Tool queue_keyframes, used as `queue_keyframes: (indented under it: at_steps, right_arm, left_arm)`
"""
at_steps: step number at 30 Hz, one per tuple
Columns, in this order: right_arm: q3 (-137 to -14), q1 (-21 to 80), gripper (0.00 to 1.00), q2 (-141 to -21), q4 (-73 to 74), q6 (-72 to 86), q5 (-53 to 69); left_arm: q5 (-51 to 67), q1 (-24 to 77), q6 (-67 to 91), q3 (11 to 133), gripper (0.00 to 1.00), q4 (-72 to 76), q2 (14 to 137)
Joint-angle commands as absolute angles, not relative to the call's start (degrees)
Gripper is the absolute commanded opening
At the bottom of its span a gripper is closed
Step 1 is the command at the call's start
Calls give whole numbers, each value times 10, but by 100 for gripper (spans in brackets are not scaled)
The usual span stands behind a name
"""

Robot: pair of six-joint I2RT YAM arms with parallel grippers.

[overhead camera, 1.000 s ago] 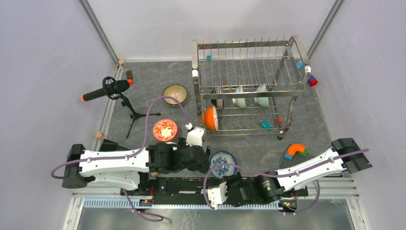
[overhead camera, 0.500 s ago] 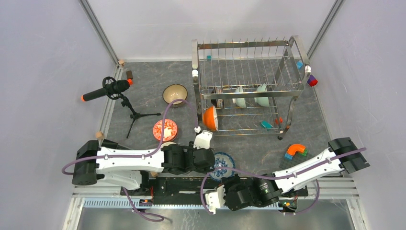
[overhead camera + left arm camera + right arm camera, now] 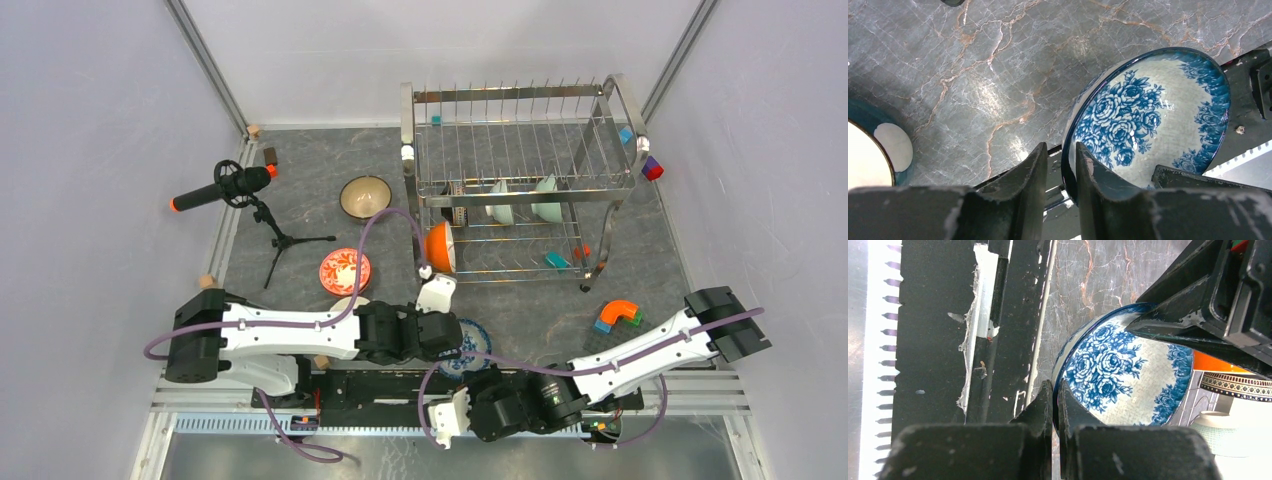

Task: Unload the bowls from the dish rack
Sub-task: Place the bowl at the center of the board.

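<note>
Dish rack [image 3: 409, 120] stands at the far right of the grey marbled table [image 3: 310, 165]. An orange bowl [image 3: 436, 247] sits on edge at the left end of its lower tier. Behind it, in a row just under the upper tier's front rail, are a dark-banded patterned bowl [image 3: 457, 208], a white bowl [image 3: 500, 208] and a pale green bowl [image 3: 547, 203], all on edge; which tier carries them is hard to tell. A teal block [image 3: 557, 260] lies on the lower tier. On the table left of the rack are a tan bowl [image 3: 365, 196], upright, and nearer, a red patterned bowl [image 3: 344, 270]. A pale bowl [image 3: 350, 302] is mostly hidden under the left arm. The blue-and-white bowl [image 3: 1148, 115] is at the near edge between the two arms, tilted, partly over the black base plate [image 3: 933, 330]. Right gripper [image 3: 1055, 386] is clenched on its near rim. Left gripper [image 3: 1060, 150] straddles the rim, one finger inside and one outside, not clamped, with a sliver of gap at the outer finger.
</note>
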State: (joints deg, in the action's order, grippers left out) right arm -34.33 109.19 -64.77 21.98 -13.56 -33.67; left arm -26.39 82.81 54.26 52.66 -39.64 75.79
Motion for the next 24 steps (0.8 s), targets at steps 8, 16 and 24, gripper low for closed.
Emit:
queue_keyframes:
  at_steps: [8,16,24]
  right_arm:
    - [-381,1098,0,-653,204,-129,-377]
    - [-400,1098,54,-650,204,-60,-360]
    - [-413,1098,83,-528,171,102,-434]
  left_arm:
    - [-269,833,545,550,5,-391,781]
    - [-282,836,563,530,2,-378,761]
    - [-317,836,611,486,2,-359,713]
